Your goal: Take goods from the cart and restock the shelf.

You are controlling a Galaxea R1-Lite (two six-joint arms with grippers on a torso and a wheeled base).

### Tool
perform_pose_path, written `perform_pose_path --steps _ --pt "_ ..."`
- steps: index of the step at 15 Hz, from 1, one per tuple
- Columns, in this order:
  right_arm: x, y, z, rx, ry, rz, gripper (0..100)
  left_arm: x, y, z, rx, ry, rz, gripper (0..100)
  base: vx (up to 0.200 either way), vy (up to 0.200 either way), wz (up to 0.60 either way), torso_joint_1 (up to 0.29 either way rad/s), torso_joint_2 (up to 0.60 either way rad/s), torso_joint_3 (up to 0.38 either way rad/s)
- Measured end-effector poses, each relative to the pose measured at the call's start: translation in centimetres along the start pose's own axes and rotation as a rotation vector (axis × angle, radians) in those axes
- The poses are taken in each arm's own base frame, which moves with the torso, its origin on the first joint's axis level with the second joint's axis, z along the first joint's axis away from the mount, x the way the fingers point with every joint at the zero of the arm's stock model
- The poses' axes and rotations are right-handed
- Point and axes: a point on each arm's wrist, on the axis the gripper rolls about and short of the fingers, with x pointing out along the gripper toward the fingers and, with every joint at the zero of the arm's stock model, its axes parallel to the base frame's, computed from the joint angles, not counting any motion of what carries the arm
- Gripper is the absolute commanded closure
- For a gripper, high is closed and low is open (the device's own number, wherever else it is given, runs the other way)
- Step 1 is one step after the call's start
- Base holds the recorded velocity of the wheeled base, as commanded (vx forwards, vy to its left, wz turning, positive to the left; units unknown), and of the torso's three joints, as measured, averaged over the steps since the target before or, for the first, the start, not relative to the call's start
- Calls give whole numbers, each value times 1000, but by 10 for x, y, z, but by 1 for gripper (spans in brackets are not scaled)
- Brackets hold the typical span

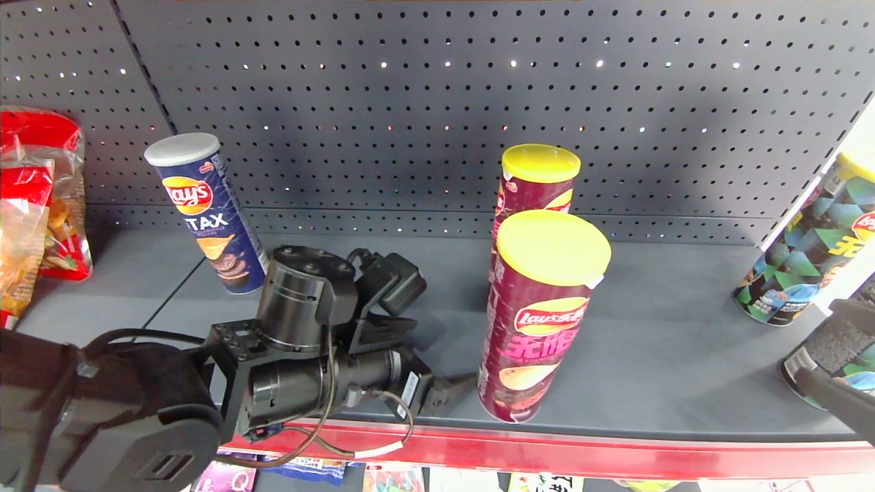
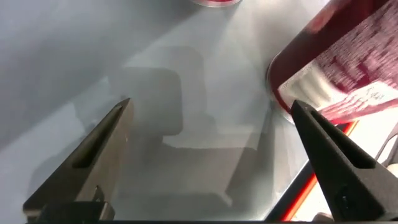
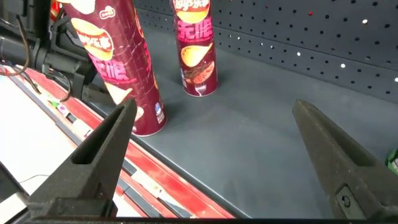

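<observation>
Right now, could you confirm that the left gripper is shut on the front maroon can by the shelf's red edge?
Not quite: the left gripper is open, its jaws spread beside the front maroon can, as the left wrist view shows.

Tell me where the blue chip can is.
In the head view, the blue chip can stands back left on the shelf, between the red snack bag and the front maroon can.

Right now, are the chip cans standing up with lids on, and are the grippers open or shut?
Front maroon can, standing, lid on.
Back maroon can, standing, lid on.
Blue can, standing, lid on.
Left gripper, open, empty.
Right gripper, open, empty.
</observation>
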Motion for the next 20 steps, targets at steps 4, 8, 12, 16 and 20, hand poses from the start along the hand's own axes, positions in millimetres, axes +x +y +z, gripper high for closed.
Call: perform_pose_path --steps 4,8,12,16,20 --pt "-8 -1 -12 -4 15 -41 0 -33 13 3 -23 -49 91 0 0 0 0 0 0 0" --pt "-29 -3 -28 -17 84 -193 0 -123 26 -1 -70 -140 242 0 0 0 0 0 0 0" --pt "-67 5 -38 -5 202 -554 0 -231 2 -44 -158 -95 435 0 0 0 0 0 0 0" --pt "-90 21 -51 -47 226 -719 0 -293 -48 -115 -206 -98 610 0 0 0 0 0 0 0" --pt "-93 22 -55 -59 229 -776 0 -303 -61 -135 -114 -192 743 0 0 0 0 0 0 0"
